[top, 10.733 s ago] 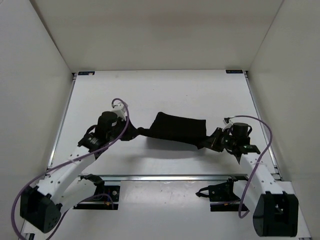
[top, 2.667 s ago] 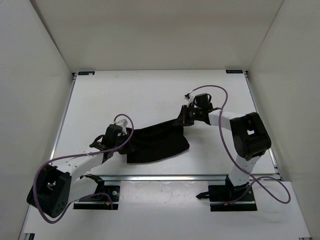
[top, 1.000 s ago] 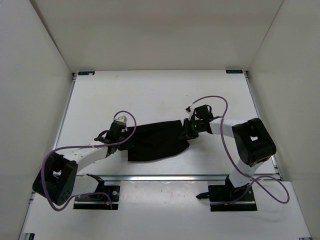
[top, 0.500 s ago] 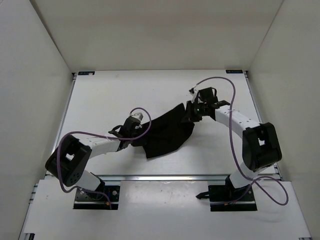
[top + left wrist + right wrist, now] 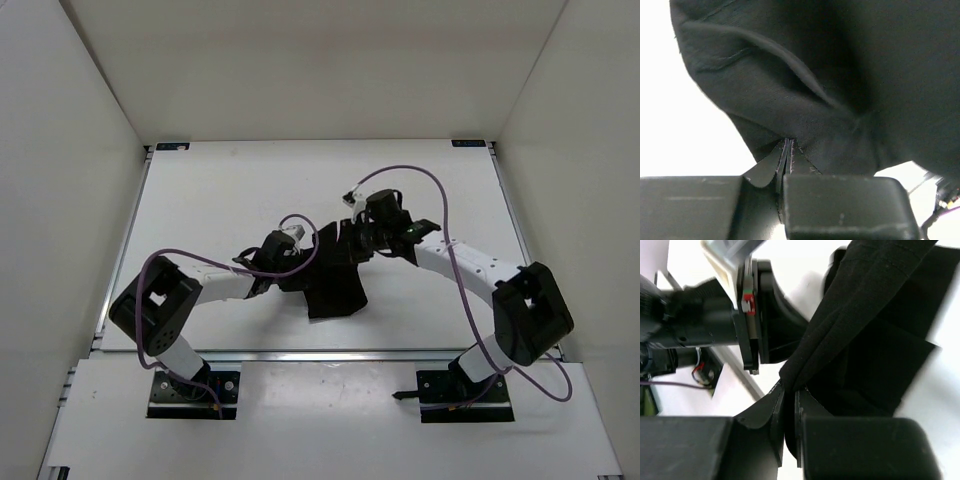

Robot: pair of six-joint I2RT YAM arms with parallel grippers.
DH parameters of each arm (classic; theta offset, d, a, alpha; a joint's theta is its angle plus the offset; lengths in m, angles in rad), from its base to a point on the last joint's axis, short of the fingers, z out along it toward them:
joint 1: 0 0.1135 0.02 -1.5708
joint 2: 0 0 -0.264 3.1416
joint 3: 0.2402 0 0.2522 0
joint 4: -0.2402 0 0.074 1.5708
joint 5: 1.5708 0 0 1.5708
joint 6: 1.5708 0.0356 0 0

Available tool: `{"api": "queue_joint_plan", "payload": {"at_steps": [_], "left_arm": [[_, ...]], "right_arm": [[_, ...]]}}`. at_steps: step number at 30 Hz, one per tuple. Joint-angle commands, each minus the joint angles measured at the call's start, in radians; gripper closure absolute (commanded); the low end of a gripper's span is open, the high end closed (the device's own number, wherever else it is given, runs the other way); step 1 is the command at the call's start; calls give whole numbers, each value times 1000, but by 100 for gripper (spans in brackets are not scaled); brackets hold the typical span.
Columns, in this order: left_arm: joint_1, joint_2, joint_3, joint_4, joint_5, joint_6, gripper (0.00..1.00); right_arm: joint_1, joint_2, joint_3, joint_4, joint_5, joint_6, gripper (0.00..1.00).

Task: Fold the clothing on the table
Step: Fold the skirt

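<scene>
Top external | left gripper point(image 5: 297, 262), right gripper point(image 5: 352, 245) now closer | clothing point(image 5: 335, 290) bunched narrower

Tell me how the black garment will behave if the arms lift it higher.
Probably floppy: the black garment hangs in limp folds, sagging toward the table. Likely light and thin, since the left jaws pinch its layered edge almost fully shut. Its matte weave suggests it won't slip out easily.
</scene>
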Motion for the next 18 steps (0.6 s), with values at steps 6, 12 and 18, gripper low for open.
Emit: {"api": "queue_joint_plan", "payload": {"at_steps": [6,12,18], "left_arm": [[-5,33,-19,-7,78,3,100],[15,13,-33,-10,81,18,100],[28,-2,-33,-24,82,29,100]], "right_arm": [[147,105,13,99,-31,98,100],[176,132,91,2,29,95,60],[70,-109,110,-26,87,96,7]]}}
